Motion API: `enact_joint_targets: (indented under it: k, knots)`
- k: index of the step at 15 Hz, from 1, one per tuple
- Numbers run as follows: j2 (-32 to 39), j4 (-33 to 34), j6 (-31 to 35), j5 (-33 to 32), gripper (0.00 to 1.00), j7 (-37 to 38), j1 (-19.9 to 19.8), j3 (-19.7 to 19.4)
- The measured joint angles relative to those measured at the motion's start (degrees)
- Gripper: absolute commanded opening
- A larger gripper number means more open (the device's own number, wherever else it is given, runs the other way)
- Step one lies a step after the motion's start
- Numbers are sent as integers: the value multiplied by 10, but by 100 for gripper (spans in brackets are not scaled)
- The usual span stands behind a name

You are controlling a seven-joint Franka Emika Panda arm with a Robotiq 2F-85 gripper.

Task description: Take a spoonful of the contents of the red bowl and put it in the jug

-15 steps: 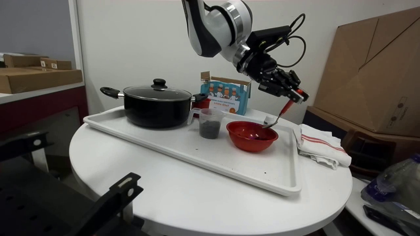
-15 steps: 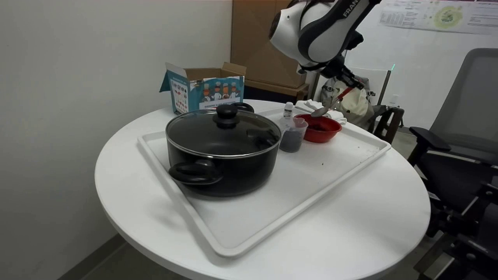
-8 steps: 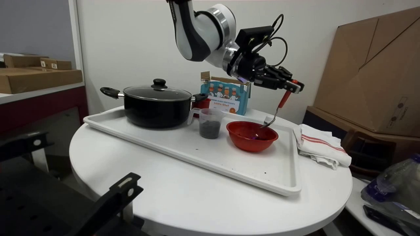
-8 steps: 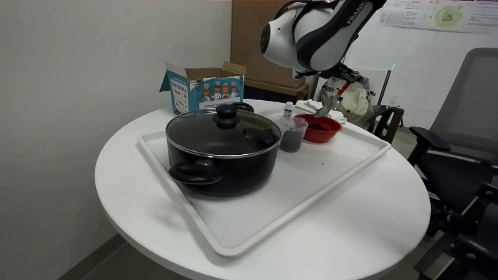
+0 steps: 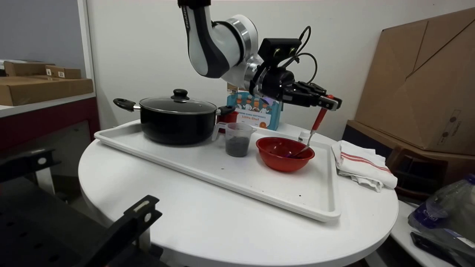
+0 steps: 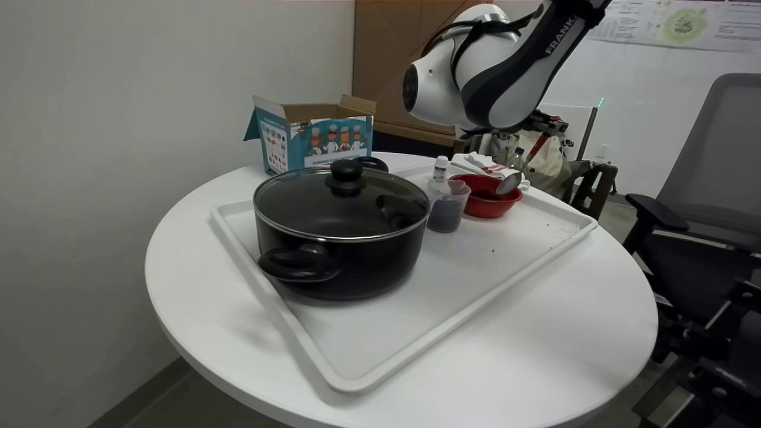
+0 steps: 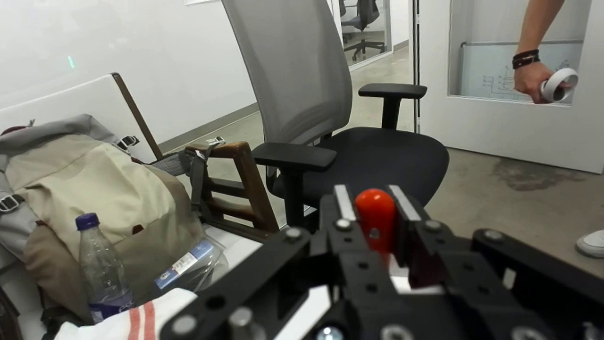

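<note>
Spoon (image 5: 318, 121) leans into the red bowl (image 5: 282, 163) beside the jug (image 5: 237, 144), near a short edge of the tray (image 5: 315, 189). Gripper (image 7: 374, 202) jaws pinch the spoon's handle (image 5: 321, 114).

1. one robot arm (image 5: 230, 42), one gripper (image 5: 331, 102), two fingers (image 7: 344, 203).
2. one red bowl (image 5: 284, 159), one partly hidden red container (image 5: 231, 118).
3. one clear measuring jug (image 5: 237, 144).
4. one red-handled spoon (image 5: 318, 120).
5. one black pot (image 5: 178, 128), two side handles (image 5: 124, 104), one glass lid (image 5: 159, 105), one lid knob (image 5: 180, 94).
6. one white tray (image 5: 185, 157), one round table (image 5: 259, 237).
7. one printed box (image 5: 274, 118), four cartoon chefs (image 5: 256, 105) pictured on it.
8. two bottles: one white-capped bottle (image 6: 439, 171), one purple-capped bottle (image 7: 101, 269).
9. one folded white cloth (image 5: 365, 168), red-striped.
10. one backpack (image 7: 94, 179).
11. at least two office chairs (image 7: 302, 71).
12. at least four plain cardboard boxes (image 5: 426, 92).
13. one human hand (image 7: 532, 81), one white ring-shaped controller (image 7: 549, 86).
14. one white shoe (image 7: 592, 243).
15. one wall poster (image 6: 684, 27), partly in view.
</note>
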Motion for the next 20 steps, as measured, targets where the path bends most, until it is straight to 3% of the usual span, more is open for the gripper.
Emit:
enact_joint_targets:
  k: [13,20]
  knots:
    - [3,-41,2,13,9,25,-28,30]
    - [1,-37,23,86,9,54,-52,40]
